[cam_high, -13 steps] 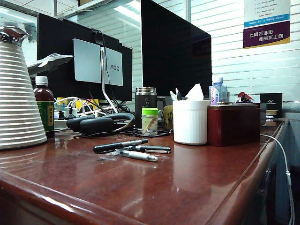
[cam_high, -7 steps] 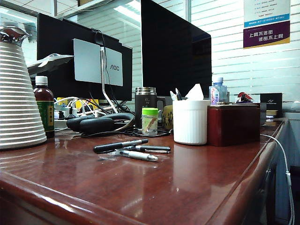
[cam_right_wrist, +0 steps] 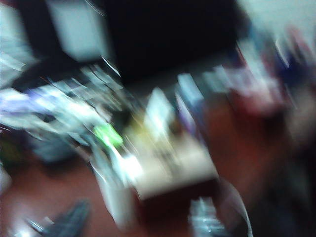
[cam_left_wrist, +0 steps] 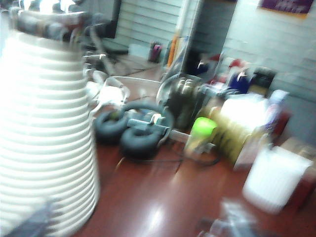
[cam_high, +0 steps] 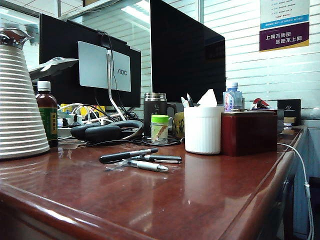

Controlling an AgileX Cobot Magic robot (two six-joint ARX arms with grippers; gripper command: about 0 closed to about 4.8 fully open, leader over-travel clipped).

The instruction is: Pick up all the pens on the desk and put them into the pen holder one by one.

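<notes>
Though on desk (cam_high: 200,200), pens (cam_high: 142,159) beyond hands (cam_left_wrist: 131,224) (cam_right_wrist: 138,224).

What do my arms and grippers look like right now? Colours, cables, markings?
Little shows. No arm appears in the exterior view. Both wrist views are motion-blurred: the left gripper is only a dark grey smear and a pale translucent one at the picture's edge, over the desk; the right gripper looks alike. No cables or markings can be made out.
</notes>
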